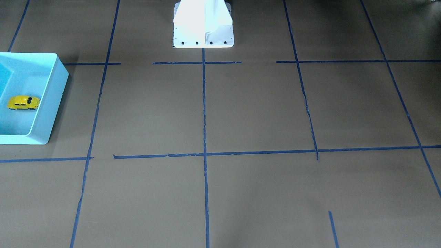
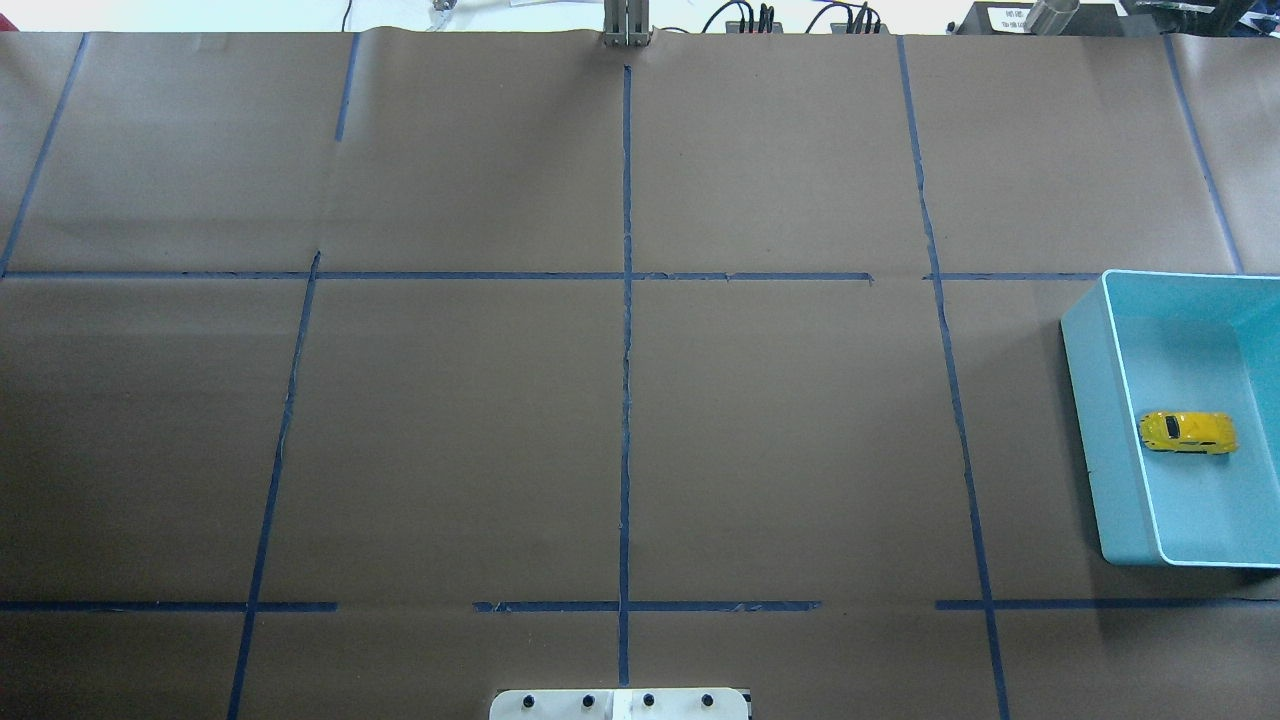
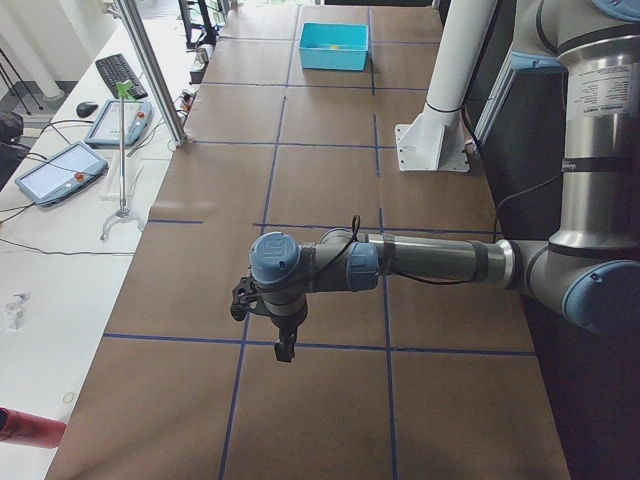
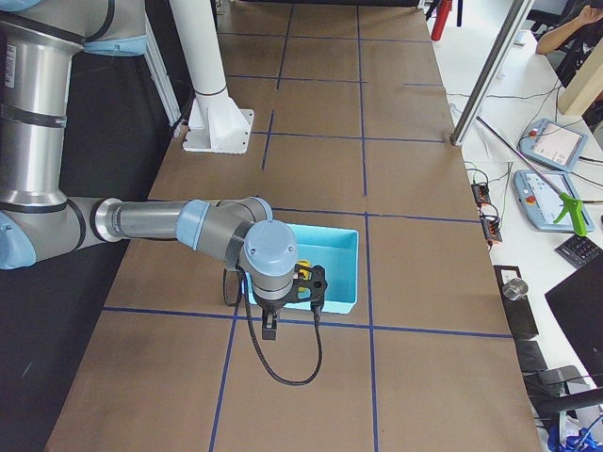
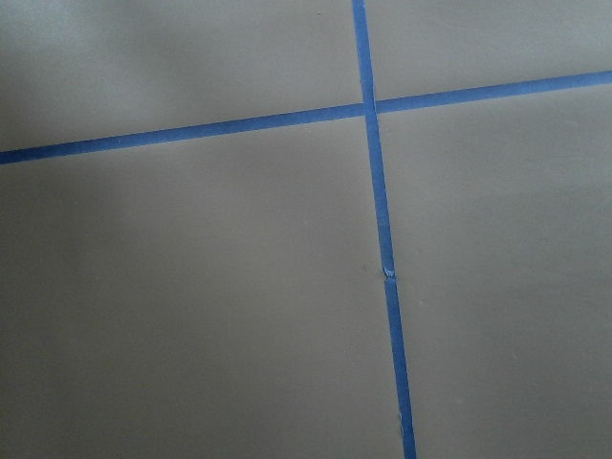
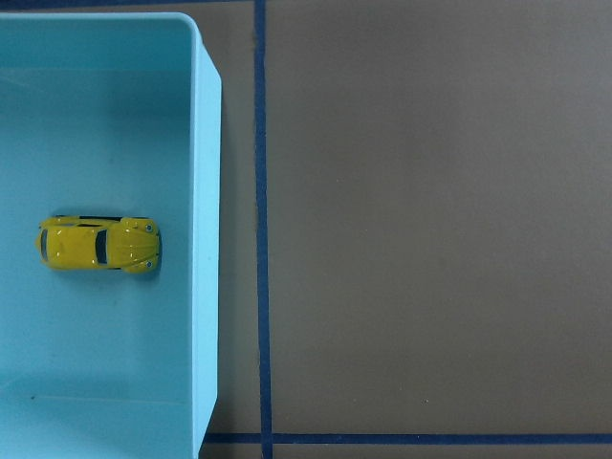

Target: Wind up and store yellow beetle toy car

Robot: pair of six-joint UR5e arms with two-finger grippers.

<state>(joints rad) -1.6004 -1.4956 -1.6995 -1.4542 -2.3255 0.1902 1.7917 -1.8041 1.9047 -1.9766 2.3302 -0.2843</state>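
Note:
The yellow beetle toy car (image 2: 1188, 432) lies on its wheels inside the turquoise bin (image 2: 1105, 430), near the bin's wall on the table-centre side. It also shows in the front view (image 1: 23, 102) and the right wrist view (image 6: 98, 245). My right gripper (image 4: 270, 328) hangs high over the table beside the bin, seen only in the right side view; I cannot tell if it is open. My left gripper (image 3: 285, 348) hovers over bare table at the far end from the bin, seen only in the left side view; I cannot tell its state.
The table is covered in brown paper with a blue tape grid (image 2: 626, 350). The white robot base (image 1: 203, 26) stands at the table's robot side. The bin (image 1: 51, 100) sits at the table's right end. Tablets and a keyboard (image 3: 120, 72) lie on a side desk.

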